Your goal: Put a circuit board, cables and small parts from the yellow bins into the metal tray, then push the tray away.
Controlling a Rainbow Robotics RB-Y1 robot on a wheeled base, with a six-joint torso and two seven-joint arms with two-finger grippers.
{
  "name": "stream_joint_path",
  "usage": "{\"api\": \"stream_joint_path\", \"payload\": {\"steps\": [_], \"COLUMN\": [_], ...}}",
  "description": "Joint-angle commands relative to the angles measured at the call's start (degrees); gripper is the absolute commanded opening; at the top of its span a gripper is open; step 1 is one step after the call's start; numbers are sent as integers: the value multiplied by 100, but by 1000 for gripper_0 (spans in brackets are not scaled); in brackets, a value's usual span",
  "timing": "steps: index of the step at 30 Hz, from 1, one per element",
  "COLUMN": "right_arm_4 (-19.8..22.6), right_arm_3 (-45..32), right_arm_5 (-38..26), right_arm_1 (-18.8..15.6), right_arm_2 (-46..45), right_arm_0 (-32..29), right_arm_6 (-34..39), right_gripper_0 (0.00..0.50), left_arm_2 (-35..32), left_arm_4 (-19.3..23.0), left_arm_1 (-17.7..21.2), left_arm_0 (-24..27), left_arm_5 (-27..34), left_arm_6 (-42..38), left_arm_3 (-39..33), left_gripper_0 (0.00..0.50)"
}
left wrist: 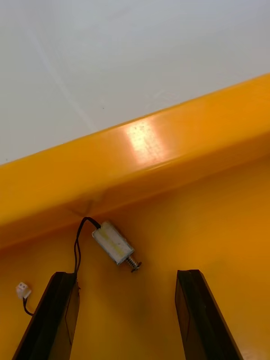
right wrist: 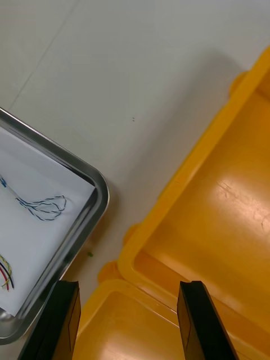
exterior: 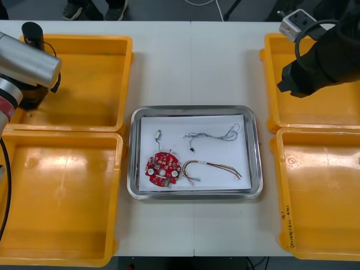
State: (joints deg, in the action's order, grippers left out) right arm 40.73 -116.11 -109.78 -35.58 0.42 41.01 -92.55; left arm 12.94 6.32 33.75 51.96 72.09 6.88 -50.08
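The metal tray (exterior: 252, 147), white inside, lies at the table's middle. It holds a round red circuit board (exterior: 163, 167), a twisted blue and white cable (exterior: 216, 135), a red and yellow cable (exterior: 216, 169) and a small metal part (exterior: 158, 135). My left gripper (left wrist: 126, 275) hangs open in the far left yellow bin (exterior: 90, 84). Just beyond its fingertips, by the bin's wall, lies a small metal part (left wrist: 115, 244) with a black wire. My right gripper (right wrist: 129, 284) is open and holds nothing, above the two right bins beside the tray's corner (right wrist: 95, 185).
The near left bin (exterior: 62, 197), the far right bin (exterior: 315, 107) and the near right bin (exterior: 320, 191) show bare floors. A small white connector (left wrist: 22, 290) on the black wire lies by my left finger. Bare table lies beyond the tray.
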Motion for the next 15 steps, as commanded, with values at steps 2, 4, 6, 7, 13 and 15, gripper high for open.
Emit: {"api": "stream_joint_path", "payload": {"steps": [2, 4, 6, 7, 13, 15], "right_arm_4": [102, 207, 330, 436, 664, 673], "right_arm_3": [-351, -377, -377, -377, -377, -377], "right_arm_5": [-22, -22, -22, -22, -22, -22], "right_arm_1": [-502, -660, -766, -854, -1126, -1170], "right_arm_2": [-516, -648, -789, -894, -1246, -1325], "right_arm_0": [-400, -541, -646, -743, -1077, -1165], "right_arm_6": [905, 1160, 1397, 1538, 1907, 1916], "right_gripper_0": [500, 500, 500, 500, 500, 500], "left_arm_2": [-143, -134, -143, -134, -143, -143], "left_arm_4": [-140, -175, -192, -201, -219, -236], "left_arm_1": [-97, -97, -105, -105, -105, -105], "left_arm_0": [-63, -90, -116, -134, -178, -204], "left_arm_5": [-160, -239, -301, -327, -371, -388], "left_arm_6": [-433, -486, -521, -530, -591, -609], "left_arm_3": [-81, -81, -81, -81, -81, -81], "left_gripper_0": [500, 500, 500, 500, 500, 500]}}
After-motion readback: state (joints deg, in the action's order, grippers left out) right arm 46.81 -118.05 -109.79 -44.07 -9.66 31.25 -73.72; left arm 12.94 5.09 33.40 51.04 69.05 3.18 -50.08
